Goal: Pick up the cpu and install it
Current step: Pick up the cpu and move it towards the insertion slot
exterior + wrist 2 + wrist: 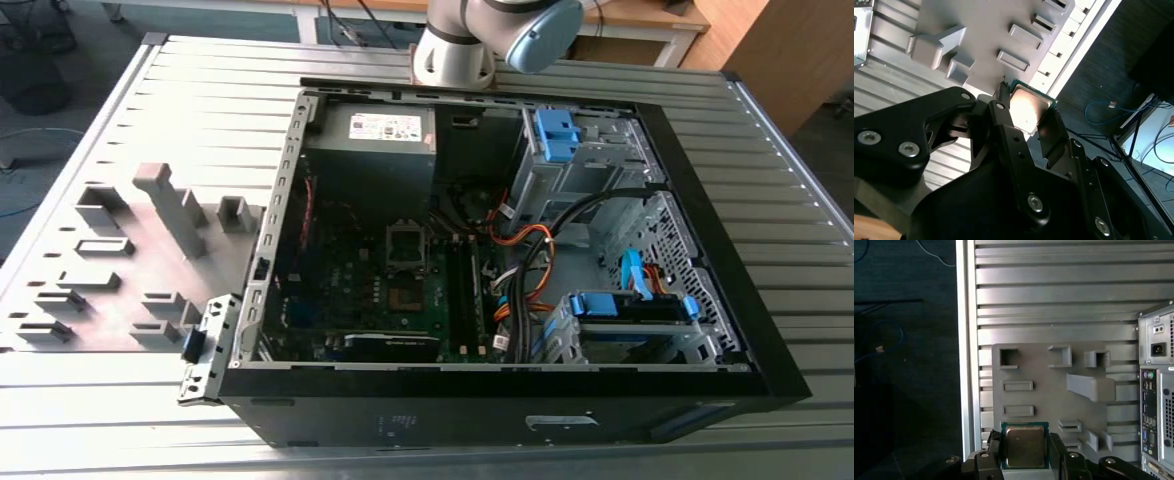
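Note:
In both wrist views my gripper (pixel 1025 452) (pixel 1027 120) is shut on the cpu (pixel 1025 444) (pixel 1029 106), a small square chip with a dull silver top and a green rim. One black finger (pixel 994 449) presses one side of it, and the other finger (pixel 1056 447) presses the opposite side. The chip hangs well above the grey fixture plate (pixel 1044 375), near the plate's edge closest to the table rim. In the exterior view, the square metal socket frame (pixel 407 246) lies on the motherboard inside the open PC case (pixel 747 300).
The grey fixture plate (pixel 120 260) with raised blocks and slots lies at the exterior view's left of the case on the ribbed metal table (pixel 801 200). The arm's base (pixel 454 45) stands behind the case. Cables (pixel 527 265), blue drive bays and black memory sticks (pixel 463 290) crowd the case interior.

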`<state>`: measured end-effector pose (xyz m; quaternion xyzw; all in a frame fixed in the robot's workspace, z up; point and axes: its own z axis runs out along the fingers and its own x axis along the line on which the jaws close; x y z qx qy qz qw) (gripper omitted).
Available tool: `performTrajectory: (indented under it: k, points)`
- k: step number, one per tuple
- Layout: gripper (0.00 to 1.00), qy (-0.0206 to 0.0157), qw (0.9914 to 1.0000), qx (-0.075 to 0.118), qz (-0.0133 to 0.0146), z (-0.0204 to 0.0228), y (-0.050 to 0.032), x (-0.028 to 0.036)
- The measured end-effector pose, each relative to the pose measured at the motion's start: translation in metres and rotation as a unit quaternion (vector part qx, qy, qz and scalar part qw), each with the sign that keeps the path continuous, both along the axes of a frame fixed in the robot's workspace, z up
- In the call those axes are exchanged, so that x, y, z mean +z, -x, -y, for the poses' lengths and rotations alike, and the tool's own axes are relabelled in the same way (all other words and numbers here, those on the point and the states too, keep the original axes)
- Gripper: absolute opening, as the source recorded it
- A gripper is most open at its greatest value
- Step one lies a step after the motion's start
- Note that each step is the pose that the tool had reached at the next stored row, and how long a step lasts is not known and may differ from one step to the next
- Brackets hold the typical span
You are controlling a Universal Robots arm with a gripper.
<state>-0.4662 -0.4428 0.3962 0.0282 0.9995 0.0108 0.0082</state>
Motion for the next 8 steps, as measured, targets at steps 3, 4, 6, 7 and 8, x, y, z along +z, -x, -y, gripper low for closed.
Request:
performTrajectory:
  k: [3,4,6,7,8]
  points:
    - [0.47,-0.0001,1.0,0.0,0.0001,0.0,0.0,0.0001]
    - [0.47,-0.0001,1.0,0.0,0.0001,0.0,0.0,0.0002]
    - [0.47,0.0,1.0,0.0,0.0,0.0,0.0,0.0004]
    - [0.47,0.0,1.0,0.0,0.0,0.0,-0.0001,0.0005]
    - [0.47,0.0001,1.0,0.0,-0.0002,0.0,-0.0011,0.0007]
